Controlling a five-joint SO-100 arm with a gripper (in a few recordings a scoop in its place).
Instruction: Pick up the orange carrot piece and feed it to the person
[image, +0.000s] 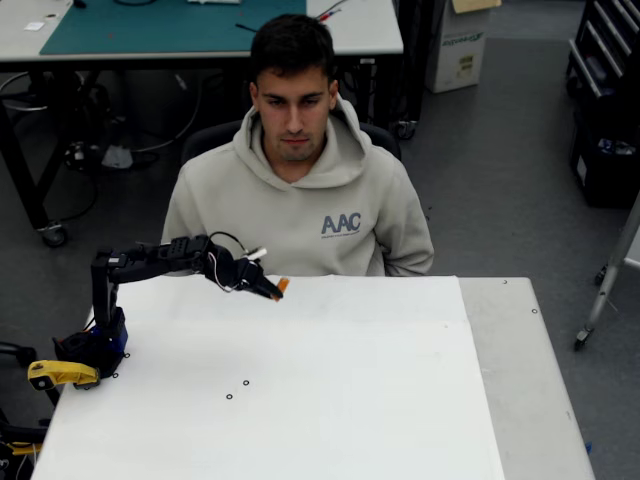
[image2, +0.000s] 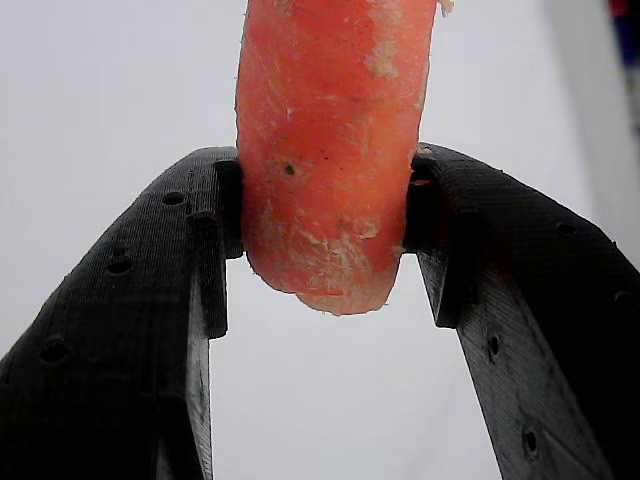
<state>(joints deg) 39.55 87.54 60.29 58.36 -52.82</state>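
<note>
My gripper (image2: 325, 235) is closed on the orange carrot piece (image2: 330, 150), pinched between the two black pads near its lower, rounded end, so most of its length sticks out past my fingertips. In the overhead view I hold the carrot (image: 283, 286) above the far edge of the white table (image: 400, 400), just in front of the chest of the person (image: 300, 190), who sits facing me, eyes lowered toward it. The hold looks narrow to me: with the carrot clamped so near its end, I judge it could pivot or slide out if I swing upward quickly, and its surface looks moist and flaky. It would then drop onto the table or into the lap beyond the edge. The other hazard is my reach: rising toward the mouth, a fast or overshot move could jab the face with the carrot.
</note>
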